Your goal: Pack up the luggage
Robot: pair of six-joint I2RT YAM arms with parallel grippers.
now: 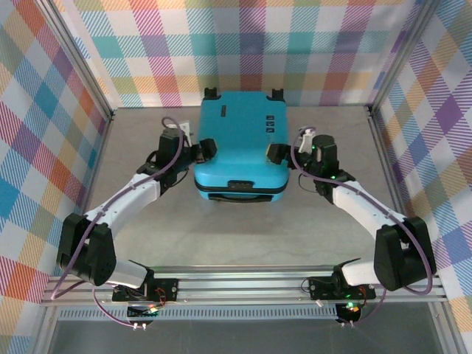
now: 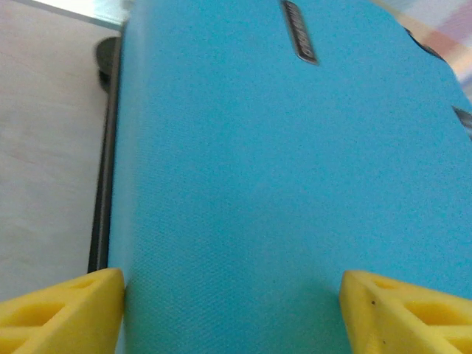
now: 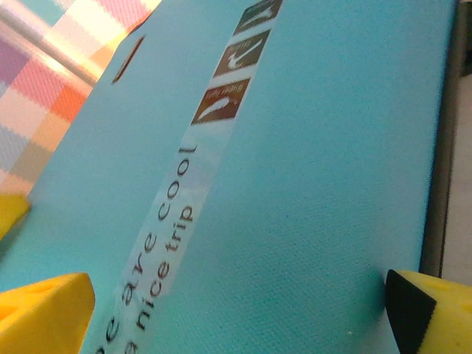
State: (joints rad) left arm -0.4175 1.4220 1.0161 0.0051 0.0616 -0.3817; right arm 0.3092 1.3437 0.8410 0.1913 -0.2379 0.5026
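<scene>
Shows the luggage shut and lying flat on the table, in the middle and toward the back. Looks bright blue all over the top. Has two black wheels at the far end and a black handle at the near end. Wears small dark labels on top, toward the right side. Carries a black zipper seam along the side, low down by the table. Seen close from the right wrist, bears a pale strip with dark words on it, among them "cool" and "nice trip".

Sits with the left jaws right up against the left side. Spread apart, with one yellow pad at the seam edge and the other yellow pad over the blue top, so with blue shell in between.

Sits with the right jaws against the right side too, also spread wide. One yellow tip over the blue top, one black-and-yellow tip next to the dark seam.

Reaching in from the near corners: the white left arm and the white right arm. All around, bright checked walls.
</scene>
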